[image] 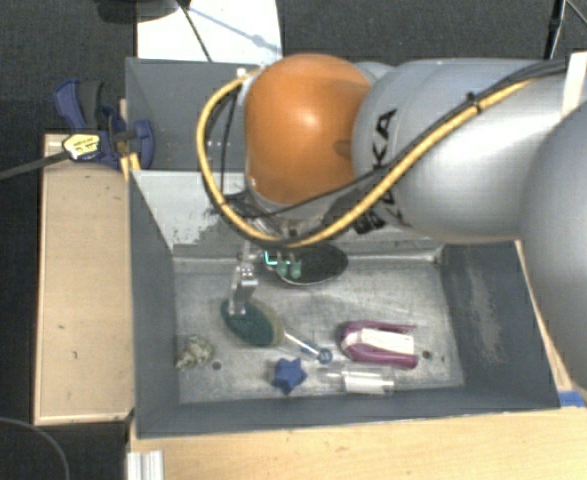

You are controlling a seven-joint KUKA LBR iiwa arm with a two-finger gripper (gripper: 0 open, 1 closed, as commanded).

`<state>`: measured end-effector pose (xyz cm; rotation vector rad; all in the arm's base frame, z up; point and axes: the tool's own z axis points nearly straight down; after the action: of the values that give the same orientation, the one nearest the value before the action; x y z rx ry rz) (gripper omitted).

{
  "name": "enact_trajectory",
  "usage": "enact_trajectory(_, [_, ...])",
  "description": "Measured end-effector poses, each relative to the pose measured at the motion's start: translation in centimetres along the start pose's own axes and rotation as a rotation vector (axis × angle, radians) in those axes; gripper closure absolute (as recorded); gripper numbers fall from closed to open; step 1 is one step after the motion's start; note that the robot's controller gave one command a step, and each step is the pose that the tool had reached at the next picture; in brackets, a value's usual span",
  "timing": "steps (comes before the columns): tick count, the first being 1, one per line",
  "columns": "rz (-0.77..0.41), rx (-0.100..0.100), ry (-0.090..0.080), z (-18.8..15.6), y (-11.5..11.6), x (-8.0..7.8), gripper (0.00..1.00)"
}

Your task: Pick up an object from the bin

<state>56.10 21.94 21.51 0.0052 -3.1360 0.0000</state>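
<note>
Bin [158,278]: the floor is bare at the right end, and the loose things sit toward the near wall. The hand [243,300] is low at mid-left, its tip on the far edge of a dark green oval piece [254,326]. Whether it is apart or together cannot be told. A blue lump [288,373], a purple-white packet [378,343] and a clear tube [368,380] lie near. A tan lump [193,350] lies apart by the left wall.

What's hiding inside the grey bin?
A dark green oval thing by the gripper, a blue piece, a purple and white packet, a clear tube and a small grey lump. The arm covers the back of the bin, so anything there is hidden.
</note>
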Motion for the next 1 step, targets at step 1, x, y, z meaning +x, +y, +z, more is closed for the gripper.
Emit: enact_trajectory(1, [-0.116, 0.003, 0.002, 9.62, -5.13, 4.22, 0.0])
